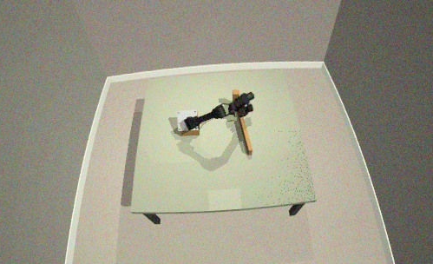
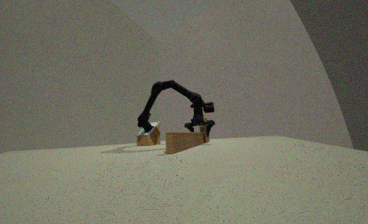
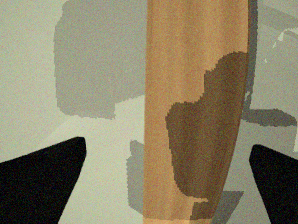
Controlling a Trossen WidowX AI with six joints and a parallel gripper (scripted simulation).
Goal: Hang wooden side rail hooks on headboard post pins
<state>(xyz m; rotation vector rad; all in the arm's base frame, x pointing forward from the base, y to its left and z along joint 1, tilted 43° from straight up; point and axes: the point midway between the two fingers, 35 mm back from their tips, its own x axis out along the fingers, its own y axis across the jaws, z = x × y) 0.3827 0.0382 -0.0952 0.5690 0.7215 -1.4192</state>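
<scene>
The wooden side rail [image 1: 246, 135] [image 2: 184, 141] [image 3: 172, 60] lies along the table, standing on its narrow edge. Its far end in the exterior view meets or nearly meets the upright headboard post [image 1: 236, 93] [image 2: 206, 135]. My gripper [image 2: 200, 133] [image 3: 172, 151] is open and points down over the rail close to the post. In the wrist view the rail's top edge runs between the widely parted fingertips, with visible space on both sides, and neither finger appears to touch it. The steel hooks, the slot and the pins are hidden, so their contact cannot be told.
A wooden wedge block with a white plate [image 1: 182, 119] [image 2: 155, 127] carries the arm's base, left of the rail. The arm arches from it to the rail. The table's front edge [image 1: 177, 212] shows in the top view.
</scene>
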